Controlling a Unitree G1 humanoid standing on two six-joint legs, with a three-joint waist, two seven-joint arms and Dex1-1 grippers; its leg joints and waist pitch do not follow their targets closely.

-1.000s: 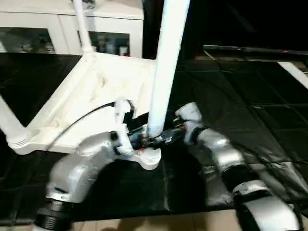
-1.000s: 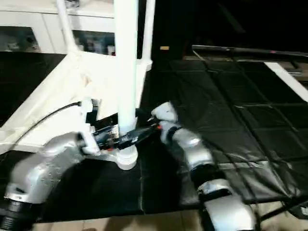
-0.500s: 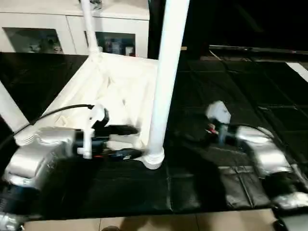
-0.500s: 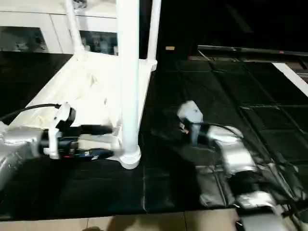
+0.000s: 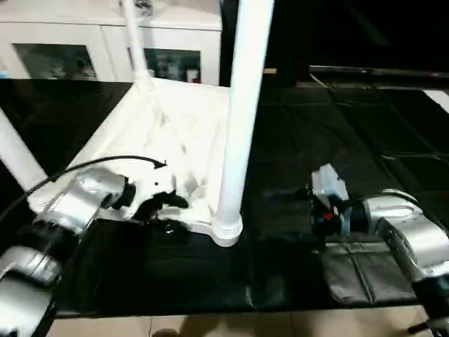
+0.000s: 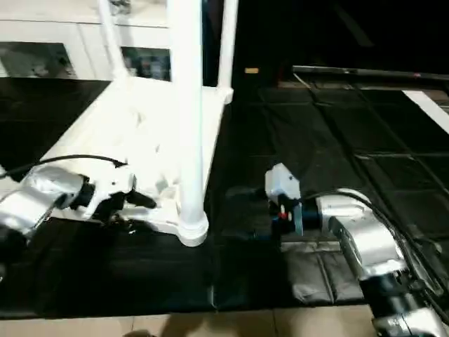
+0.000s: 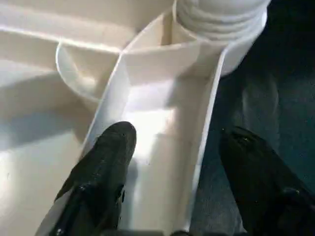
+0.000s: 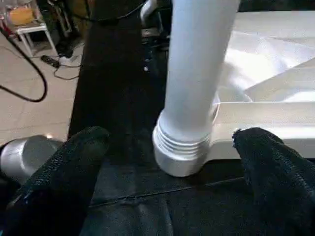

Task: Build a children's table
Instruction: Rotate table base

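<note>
The children's table lies upside down on the black mat, its white top point(image 5: 175, 133) showing the ribbed underside. Legs stand upright in its corner sockets: the near one point(image 5: 238, 112) at the front right corner, one at the far left point(image 5: 133, 35), one at the far right point(image 6: 228, 42) and one at the left edge point(image 5: 17, 158). My left gripper point(image 5: 161, 210) is open at the top's front rim, left of the near leg. In the left wrist view its fingers point(image 7: 110, 157) stand either side of the rim wall. My right gripper point(image 6: 242, 214) is open above the mat right of that leg, holding nothing.
A white cabinet with glass doors point(image 5: 63, 42) stands behind the table. The black mat point(image 5: 337, 126) stretches to the right and back. Its front edge meets tiled floor point(image 5: 210, 326). A black cable point(image 5: 91, 165) loops over my left forearm.
Both grippers have drawn away from the base of the near leg, the left one leftwards along the front rim with its fingers narrowing, the right one to the right. The leg stays standing.
</note>
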